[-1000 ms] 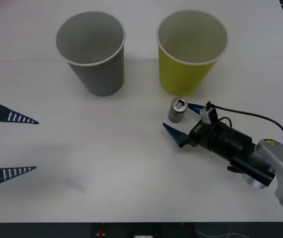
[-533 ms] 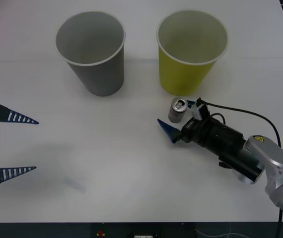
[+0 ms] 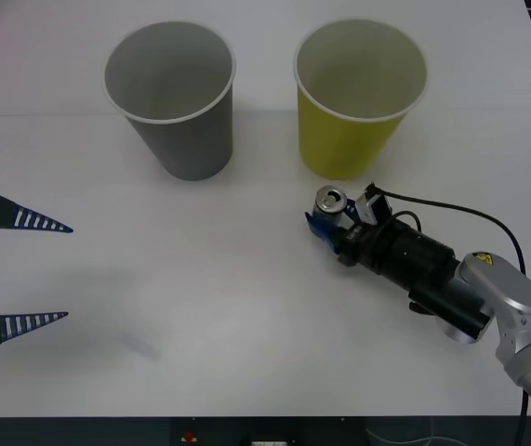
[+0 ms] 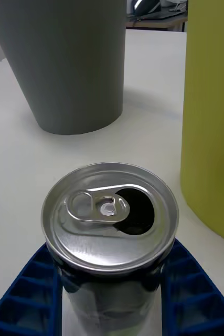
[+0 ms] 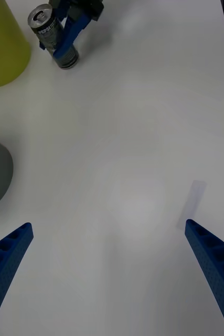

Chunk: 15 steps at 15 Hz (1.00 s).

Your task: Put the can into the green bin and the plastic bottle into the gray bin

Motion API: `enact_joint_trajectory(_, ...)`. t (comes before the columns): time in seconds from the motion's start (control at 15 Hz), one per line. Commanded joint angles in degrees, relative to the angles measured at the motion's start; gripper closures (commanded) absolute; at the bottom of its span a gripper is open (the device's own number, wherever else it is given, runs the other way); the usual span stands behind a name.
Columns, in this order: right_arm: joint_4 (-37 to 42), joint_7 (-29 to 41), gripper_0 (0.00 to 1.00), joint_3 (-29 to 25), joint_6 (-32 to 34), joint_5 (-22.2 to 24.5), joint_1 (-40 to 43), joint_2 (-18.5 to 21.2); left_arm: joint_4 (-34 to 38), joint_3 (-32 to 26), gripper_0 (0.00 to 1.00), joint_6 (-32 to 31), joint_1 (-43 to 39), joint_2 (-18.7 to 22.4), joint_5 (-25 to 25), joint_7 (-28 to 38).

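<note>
The can (image 3: 328,201), small and silver with a pull-tab top (image 4: 110,215), stands on the white table just in front of the green bin (image 3: 344,139). My right gripper (image 3: 328,221) is shut on its dark side, one blue finger (image 4: 25,294) on each flank. From the left wrist the can (image 5: 51,34) leans a little in that grip. The gray bin (image 3: 191,139) stands upright to the left of the green bin. My left gripper (image 3: 37,271) hangs open at the table's left edge, nothing between its fingers (image 5: 7,257). The plastic bottle is out of view.
The green bin (image 4: 214,105) rises close beside the can, the gray bin (image 4: 64,63) farther off. A small pale strip (image 3: 142,346) lies flat on the table (image 3: 246,279) near the left gripper. A black cable (image 3: 470,216) trails behind the right wrist.
My right gripper slid forward around the can and closed its fingers on it. The can shifted slightly. The left arm has not moved.
</note>
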<state>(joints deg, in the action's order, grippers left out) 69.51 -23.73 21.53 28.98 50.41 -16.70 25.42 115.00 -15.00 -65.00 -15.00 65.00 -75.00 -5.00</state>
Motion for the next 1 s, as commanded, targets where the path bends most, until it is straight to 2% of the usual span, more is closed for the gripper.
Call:
enact_joint_trajectory(0.07,0.0,0.1,1.0,-0.1,0.3,0.0,0.0,0.1,0.0,0.0,0.0,0.0,0.0,0.0,0.0,0.0)
enact_joint_trajectory(0.53,1.9,2.2,1.0,0.1,4.1,0.0,0.1,2.5,0.0,0.0,0.0,0.0,0.0,0.0,0.0,0.0)
enact_joint_trajectory(0.67,4.0,7.6,1.0,1.3,5.1,0.0,0.3,4.9,0.0,0.0,0.0,0.0,0.0,0.0,0.0,0.0)
enact_joint_trajectory(1.0,15.4,21.5,1.0,3.0,4.3,0.6,4.3,13.5,0.0,0.0,0.0,0.0,0.0,0.0,0.0,0.0)
